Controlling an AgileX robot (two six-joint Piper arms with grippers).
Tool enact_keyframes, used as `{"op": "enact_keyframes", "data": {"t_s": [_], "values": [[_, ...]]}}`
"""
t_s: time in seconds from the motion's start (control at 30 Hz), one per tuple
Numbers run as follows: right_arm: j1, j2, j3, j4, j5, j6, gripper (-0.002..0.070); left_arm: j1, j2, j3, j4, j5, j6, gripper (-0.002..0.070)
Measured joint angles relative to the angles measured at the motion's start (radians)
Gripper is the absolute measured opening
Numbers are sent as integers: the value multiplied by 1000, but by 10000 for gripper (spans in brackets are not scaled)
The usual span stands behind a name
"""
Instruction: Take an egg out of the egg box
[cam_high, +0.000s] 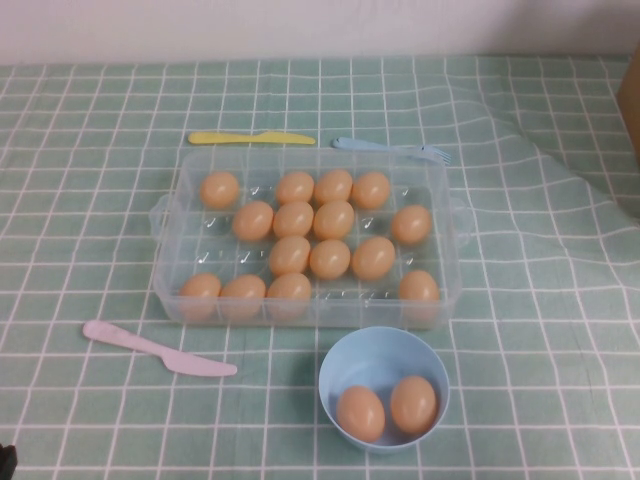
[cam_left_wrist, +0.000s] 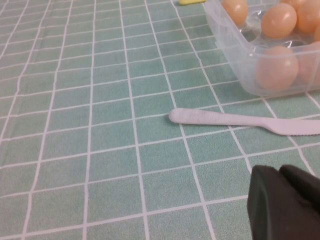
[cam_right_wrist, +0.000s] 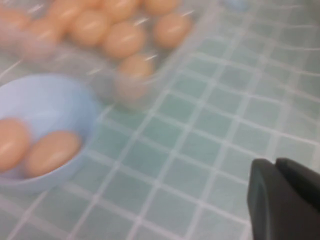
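Two grippers are off the near corners: the left gripper (cam_left_wrist: 287, 202) low by the pink plastic knife (cam_high: 155, 349), its fingers shut. Eggs partly fill the egg box (cam_high: 172, 250) mid-table, two more in the blue bowl (cam_high: 383, 345). The right gripper (cam_right_wrist: 287, 197), pinched shut and empty, hangs beside that bowl; I reckon it must open and reach for the nearest egg (cam_high: 419, 288).

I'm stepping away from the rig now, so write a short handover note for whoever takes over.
Left gripper: parked low over the cloth near the pink knife, fingers together, holding nothing.
Right gripper: shut and empty, in motion off to the bowl's right.
Egg box: mid-table, many eggs seated inside, for example this egg.
Blue bowl: just in front of the box, two eggs inside.
Done: eggs already sit in the bowl.
Left: no arm is at the box; any further egg needs a fresh reach.
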Motion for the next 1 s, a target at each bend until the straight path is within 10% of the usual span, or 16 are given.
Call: {"op": "enact_keyframes", "data": {"t_s": [0.27,1.0], "values": [[-258,-239,261,0,-183,0,-16,0,0,0,0,0,0,-3],[-268,-592,358,29,-108,0,-17,0,0,0,0,2,0,-3]]}}
